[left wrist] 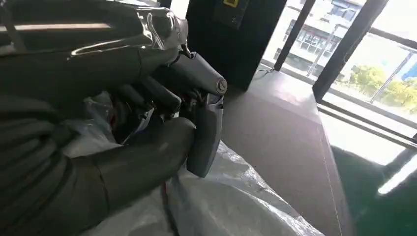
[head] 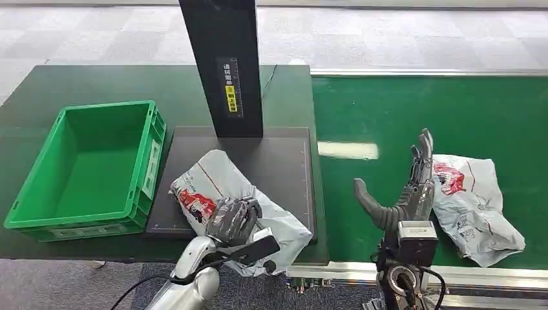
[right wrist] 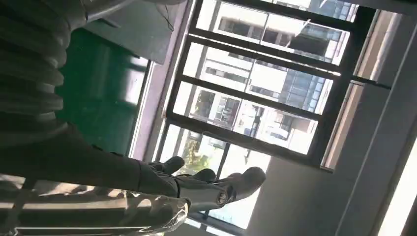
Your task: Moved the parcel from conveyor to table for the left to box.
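Observation:
A white-grey plastic parcel [head: 216,177] with red print lies on the black platform [head: 278,161] of the table. My left hand [head: 234,219] rests on its near part with fingers curled into the bag; the left wrist view shows the hand [left wrist: 147,123] gripping crumpled plastic of that parcel [left wrist: 231,201]. A second parcel [head: 475,206] of the same kind lies on the green conveyor [head: 388,116] at the right. My right hand [head: 410,187] stands upright just left of it, fingers straight and thumb spread, holding nothing. The right wrist view shows the hand [right wrist: 196,184] against windows.
An empty green crate [head: 90,168] sits on the dark table left of the platform. A tall black post [head: 223,64] rises from the platform's far edge. The conveyor's metal rail [head: 336,274] runs along the near side.

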